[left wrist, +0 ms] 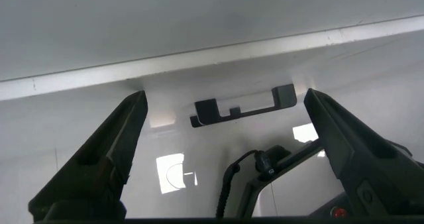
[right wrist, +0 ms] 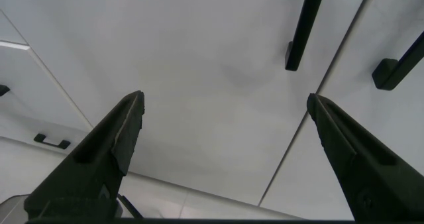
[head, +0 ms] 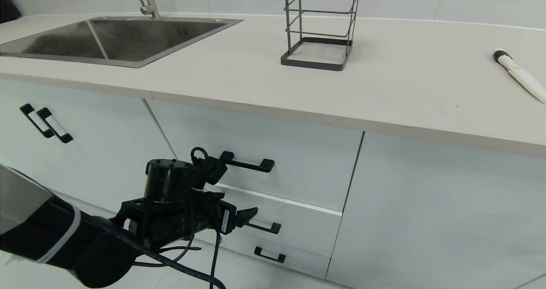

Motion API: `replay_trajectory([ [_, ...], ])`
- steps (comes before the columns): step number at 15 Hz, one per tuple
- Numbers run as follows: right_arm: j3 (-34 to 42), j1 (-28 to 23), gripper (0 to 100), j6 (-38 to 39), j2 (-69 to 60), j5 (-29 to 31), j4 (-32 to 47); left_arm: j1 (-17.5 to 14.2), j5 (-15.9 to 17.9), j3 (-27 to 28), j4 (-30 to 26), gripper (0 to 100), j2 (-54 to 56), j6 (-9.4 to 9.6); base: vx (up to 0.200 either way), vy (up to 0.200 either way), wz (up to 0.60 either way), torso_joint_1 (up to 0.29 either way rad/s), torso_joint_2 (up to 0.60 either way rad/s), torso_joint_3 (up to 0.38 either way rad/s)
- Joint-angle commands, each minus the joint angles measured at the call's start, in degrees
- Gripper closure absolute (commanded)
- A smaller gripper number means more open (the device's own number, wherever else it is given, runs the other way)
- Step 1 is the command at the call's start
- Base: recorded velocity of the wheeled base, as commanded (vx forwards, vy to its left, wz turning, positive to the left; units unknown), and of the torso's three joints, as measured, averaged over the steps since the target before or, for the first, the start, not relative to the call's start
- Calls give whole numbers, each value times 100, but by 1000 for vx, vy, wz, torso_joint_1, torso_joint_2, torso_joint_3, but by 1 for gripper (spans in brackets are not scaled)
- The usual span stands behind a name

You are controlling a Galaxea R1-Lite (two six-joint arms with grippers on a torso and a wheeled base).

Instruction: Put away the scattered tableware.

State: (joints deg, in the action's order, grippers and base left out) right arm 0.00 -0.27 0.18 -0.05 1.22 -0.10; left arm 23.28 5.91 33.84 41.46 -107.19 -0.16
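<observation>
One cream-handled utensil (head: 520,76) on pale worktop (head: 405,92), right of black wire rack (head: 320,28). Left claw (left wrist: 224,98), apart, faces black drawer handle (left wrist: 244,106) below rack; right claw (right wrist: 225,101) apart too. Likely drawer-opening step: clamp handle, pull.

**Surfaces and finishes at the kitchen unit**

The worktop (head: 405,80) is a pale, matt, smooth slab that looks like stone. The sink (head: 128,41) is brushed steel with a dull sheen; its tap (head: 148,1) is brighter polished metal. The rack (head: 311,65) is thin metal wire in matt black. The utensil (head: 522,77) has a smooth, cream, plastic-looking body and a black end. The cabinet fronts (head: 426,203) are white with a soft sheen, their handles (head: 249,164) matt black. The left end effector (left wrist: 225,98) has dark, matt, faintly grainy fingers (left wrist: 106,158).
</observation>
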Motion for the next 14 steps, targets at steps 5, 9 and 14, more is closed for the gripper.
replay_trajectory([
  [5,0,0,0,-1,14,1,1,9,-2,-150,11,0,111,7,0,0,0,0,0,0],
  [9,0,0,0,-1,5,1,1,27,6,-1002,38,0,1113,86,0,0,0,0,0,0],
  [14,0,0,0,-1,5,1,1,27,6,-1881,29,0,2633,77,0,0,0,0,0,0],
])
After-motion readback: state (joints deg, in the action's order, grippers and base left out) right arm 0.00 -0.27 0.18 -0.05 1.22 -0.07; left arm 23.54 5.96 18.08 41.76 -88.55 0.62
